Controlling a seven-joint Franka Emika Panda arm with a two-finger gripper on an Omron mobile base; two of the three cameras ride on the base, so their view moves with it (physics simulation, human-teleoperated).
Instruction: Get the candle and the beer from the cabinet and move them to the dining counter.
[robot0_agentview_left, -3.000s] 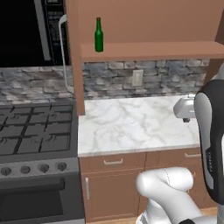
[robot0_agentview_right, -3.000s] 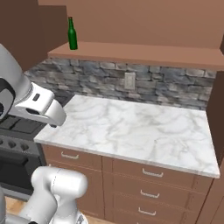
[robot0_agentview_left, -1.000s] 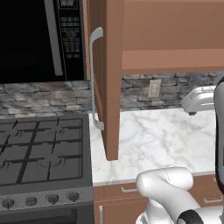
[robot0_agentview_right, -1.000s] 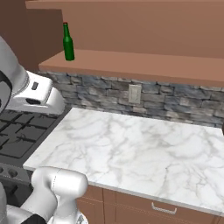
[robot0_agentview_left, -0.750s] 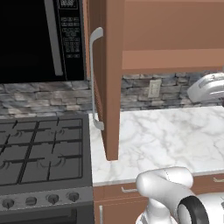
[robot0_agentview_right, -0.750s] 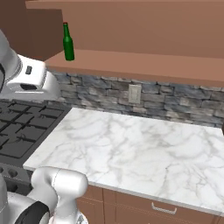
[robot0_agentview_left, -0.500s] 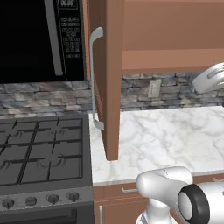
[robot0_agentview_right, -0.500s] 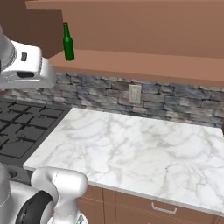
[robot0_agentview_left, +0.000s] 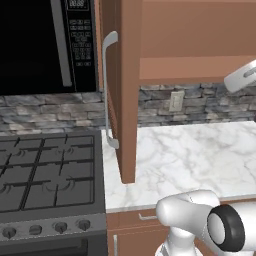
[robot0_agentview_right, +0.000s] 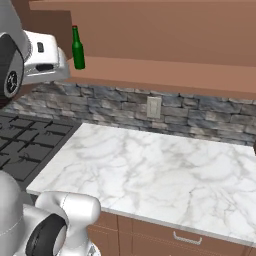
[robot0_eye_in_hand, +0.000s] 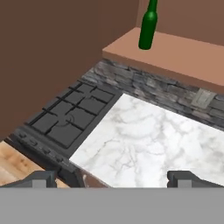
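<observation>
The beer (robot0_agentview_right: 77, 49) is a dark green bottle with a red cap. It stands upright at the left end of the cabinet's inner shelf (robot0_agentview_right: 160, 74). In the hand view the beer (robot0_eye_in_hand: 148, 26) is at the top, far ahead of my gripper (robot0_eye_in_hand: 114, 178). The gripper's two dark fingertips (robot0_eye_in_hand: 41, 178) stand wide apart, open, with nothing between them. My white hand (robot0_agentview_right: 42, 57) hangs just left of the bottle and slightly lower, apart from it. The cabinet's brown door (robot0_agentview_left: 122, 90) stands swung open with its silver bar handle (robot0_agentview_left: 107, 90) showing. The candle and the dining counter are out of view.
A marble worktop (robot0_agentview_right: 150, 170) lies under the cabinet, backed by a stone backsplash with a wall outlet (robot0_agentview_right: 153, 106). A black gas stove (robot0_agentview_left: 45, 170) sits to its left, with a black microwave (robot0_agentview_left: 45, 45) above. The open door juts out over the worktop's left end.
The base drove closer to the cabinet between the oldest frames and a second ago. Since then the hand has risen to shelf height near the bottle. The beer has not moved.
</observation>
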